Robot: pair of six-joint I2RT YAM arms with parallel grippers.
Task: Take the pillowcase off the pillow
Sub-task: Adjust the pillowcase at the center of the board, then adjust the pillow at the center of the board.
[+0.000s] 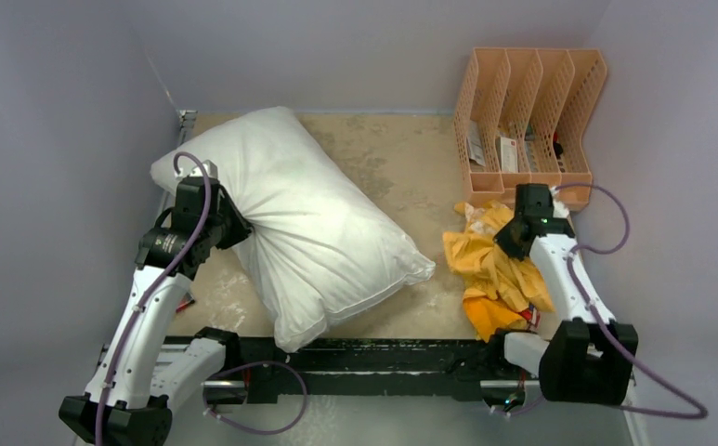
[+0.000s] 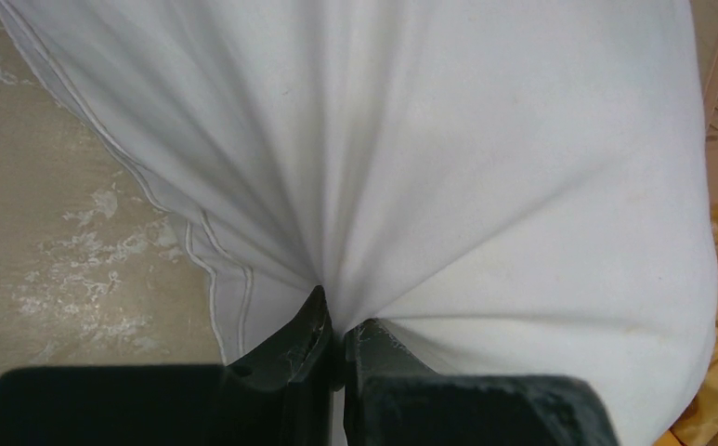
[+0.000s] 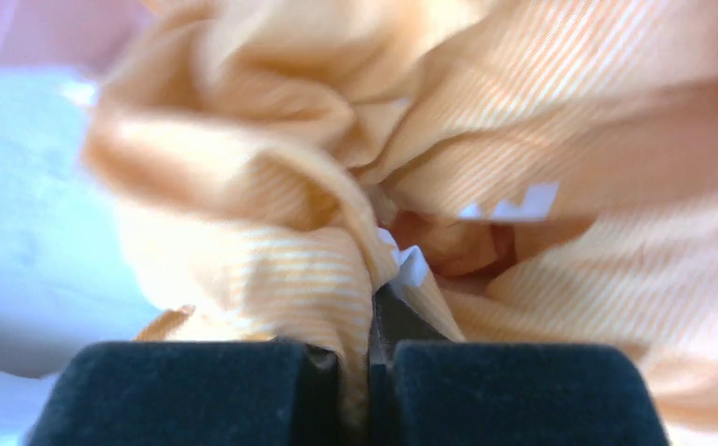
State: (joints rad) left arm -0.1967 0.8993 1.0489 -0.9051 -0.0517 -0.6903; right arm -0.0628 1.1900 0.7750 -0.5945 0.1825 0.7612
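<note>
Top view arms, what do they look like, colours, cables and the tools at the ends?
The left arm and right arm have white shells on the long links, with black joints, wrists and bases. A purple cable loops loosely along each. The left tool and right tool are black, with blocky bodies and narrow fingers.

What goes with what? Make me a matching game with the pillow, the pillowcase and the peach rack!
Things:
1. pillow
2. pillowcase
3. peach rack

Clues:
A. orange-yellow, crumpled in a heap, pinched by the right fingers
B. standing at the far right corner of the table
C. bare white, pinched by the left fingers

Pairs: 1-C, 2-A, 3-B
</note>
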